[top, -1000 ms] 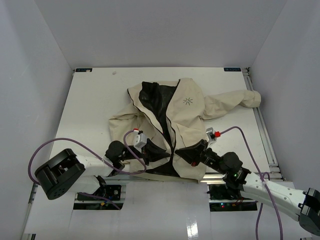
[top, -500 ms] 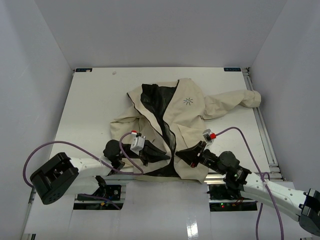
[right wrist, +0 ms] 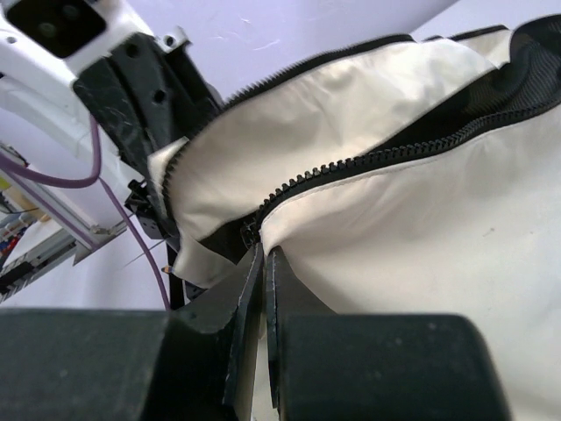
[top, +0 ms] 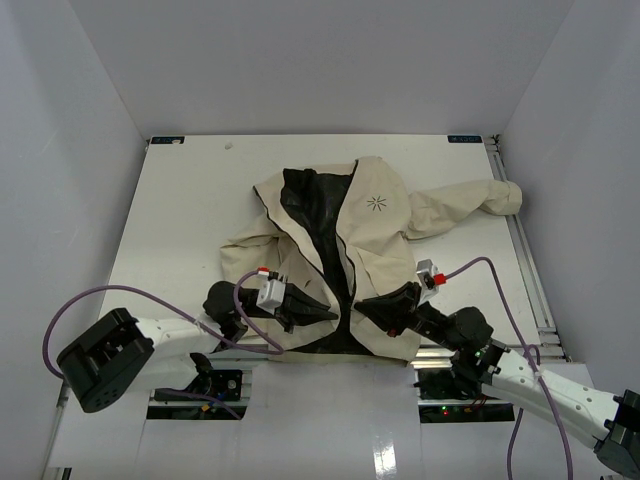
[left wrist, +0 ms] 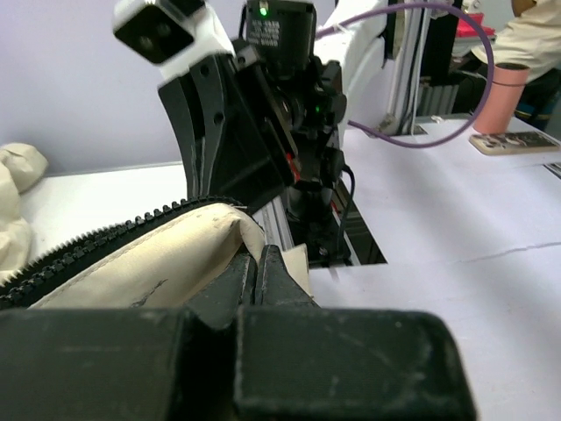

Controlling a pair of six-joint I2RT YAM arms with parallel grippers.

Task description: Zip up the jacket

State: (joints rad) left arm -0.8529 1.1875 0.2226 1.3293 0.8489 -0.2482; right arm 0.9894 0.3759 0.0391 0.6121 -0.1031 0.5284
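Currently: Zipper Halves Not Yet Joined

The jacket (top: 375,235) lies front-up at mid-counter (top: 180,200), open, with its black lining (top: 315,205) exposed. No teeth appear meshed, so the full zip run is left to do. At the near hem, the left gripper (top: 325,314) and right gripper (top: 362,306) each have fingers closed, apparently pinching a panel corner beside the zipper teeth (right wrist: 386,158). Obstruction: the left-side panel lies crumpled.

Bright, even light and soft shadows throughout; in both wrist views the near jaws look blurred.
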